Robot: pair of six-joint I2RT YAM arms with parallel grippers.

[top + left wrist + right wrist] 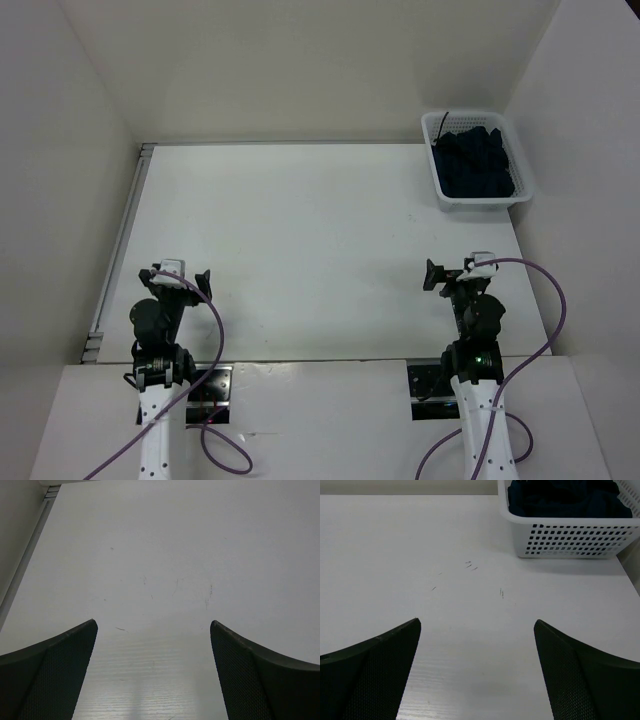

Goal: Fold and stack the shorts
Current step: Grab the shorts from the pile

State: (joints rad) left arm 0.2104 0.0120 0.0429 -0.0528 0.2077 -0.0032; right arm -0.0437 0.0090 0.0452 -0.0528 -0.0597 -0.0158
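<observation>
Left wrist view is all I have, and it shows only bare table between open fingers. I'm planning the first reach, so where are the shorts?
Observer: The shorts are piled in a white basket at the far right corner of the table.
Operator: Which arm is nearer to it?
Observer: The right gripper. Its wrist view has the basket ahead, in the upper right.
Operator: Is that gripper carrying anything?
Observer: No, its jaws stand wide open and empty above bare table.
</observation>
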